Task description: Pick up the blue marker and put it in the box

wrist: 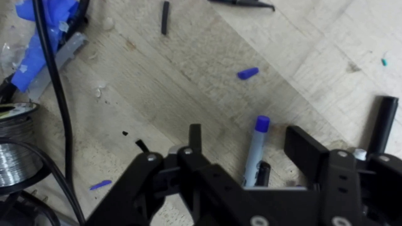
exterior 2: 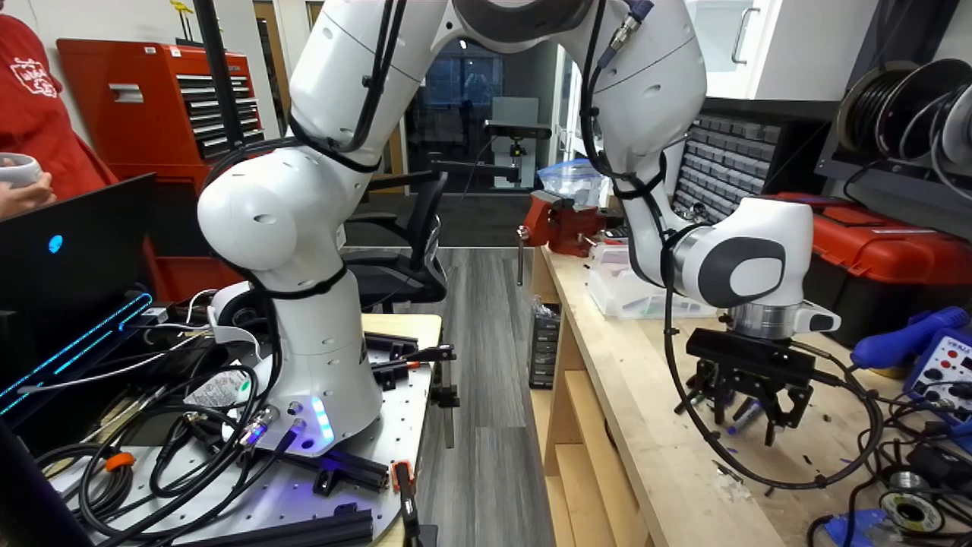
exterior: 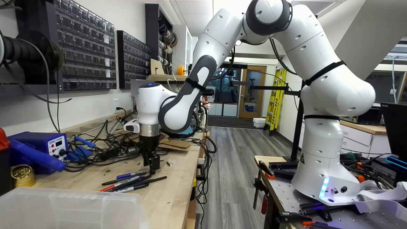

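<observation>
The desk point(exterior: 168, 197) runs long, wall edge one side, aisle edge the other. My arm point(exterior: 219, 31) reaches in over the aisle edge. The translucent box point(exterior: 79, 210) sits near that edge in both exterior views. Blue bench unit point(exterior: 56, 148) is toward the wall edge. My gripper point(wrist: 244, 135) points down at the desktop, closer to the aisle edge than the wall edge. It's unclenched: fingers point(wrist: 195, 135) well apart. Loose pens point(exterior: 127, 182) lie bunched on the box side of it. The blue marker point(wrist: 253, 153) lies flat on the desktop among them. In wrist view I have its blue end in the gap between the fingertips, nearer one, clear of both. Fingertips are just above the desktop. Black pen point(wrist: 263, 174) just beside the marker, can't tell if touching. Blue scrap point(wrist: 248, 73) just beyond the marker's blue end.
</observation>
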`<state>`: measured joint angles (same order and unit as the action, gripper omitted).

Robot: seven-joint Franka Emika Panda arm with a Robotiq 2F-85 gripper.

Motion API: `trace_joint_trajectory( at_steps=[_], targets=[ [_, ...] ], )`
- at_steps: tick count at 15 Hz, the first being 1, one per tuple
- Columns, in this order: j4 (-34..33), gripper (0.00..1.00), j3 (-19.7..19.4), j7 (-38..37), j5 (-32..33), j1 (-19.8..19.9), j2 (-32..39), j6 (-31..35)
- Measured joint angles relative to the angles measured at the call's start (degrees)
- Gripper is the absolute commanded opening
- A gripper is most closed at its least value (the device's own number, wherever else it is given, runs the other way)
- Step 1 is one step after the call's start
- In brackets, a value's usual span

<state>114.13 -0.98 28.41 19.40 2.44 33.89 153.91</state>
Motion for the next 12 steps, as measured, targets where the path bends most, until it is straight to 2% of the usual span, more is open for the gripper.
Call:
trace_joint_trajectory(
  at_steps=[6,12],
  targets=[
    [-0.02,0.01,1.19,0.02,-0.81,1.23,-0.1,1.49],
    [-0.01,0.03,4.02,0.75,-2.93,3.89,-0.11,2.24]
  ],
)
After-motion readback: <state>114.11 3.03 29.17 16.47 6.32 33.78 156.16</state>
